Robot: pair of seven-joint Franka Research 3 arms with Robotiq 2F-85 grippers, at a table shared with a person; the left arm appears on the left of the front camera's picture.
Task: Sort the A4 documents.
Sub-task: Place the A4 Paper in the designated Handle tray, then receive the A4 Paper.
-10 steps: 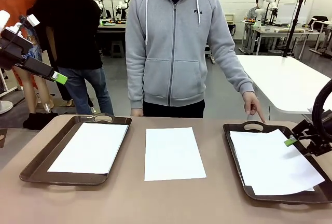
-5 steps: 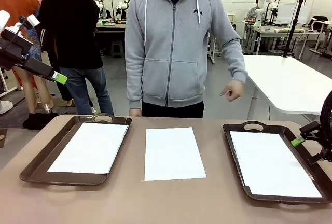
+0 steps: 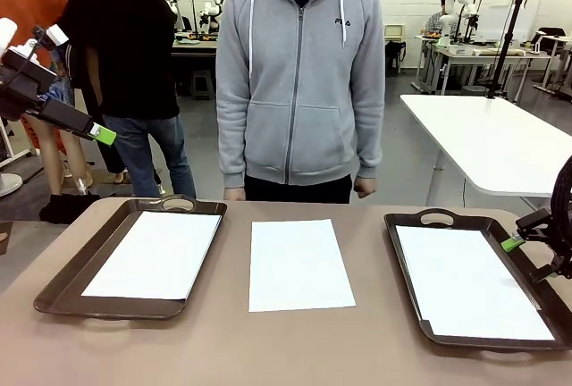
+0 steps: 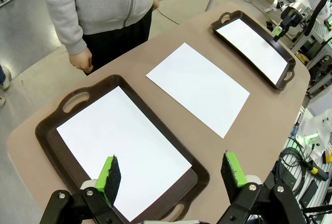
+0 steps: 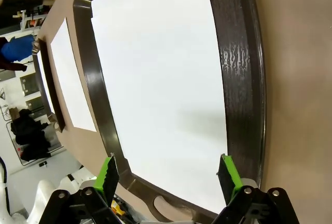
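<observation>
The jaws of left gripper (image 4: 171, 168) and right gripper (image 5: 167, 175) are spread wide, empty. The loose sheet (image 3: 299, 264) on the bench (image 3: 223, 341) is judged next, its edge to be lifted first.

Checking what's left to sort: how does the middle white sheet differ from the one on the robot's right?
The middle white paper sheet lies on the bare tan tabletop; the right white paper sheet lies inside a dark brown handled tray. The open right gripper hovers by the right sheet, not the middle one. Both are blank and flat.
</observation>
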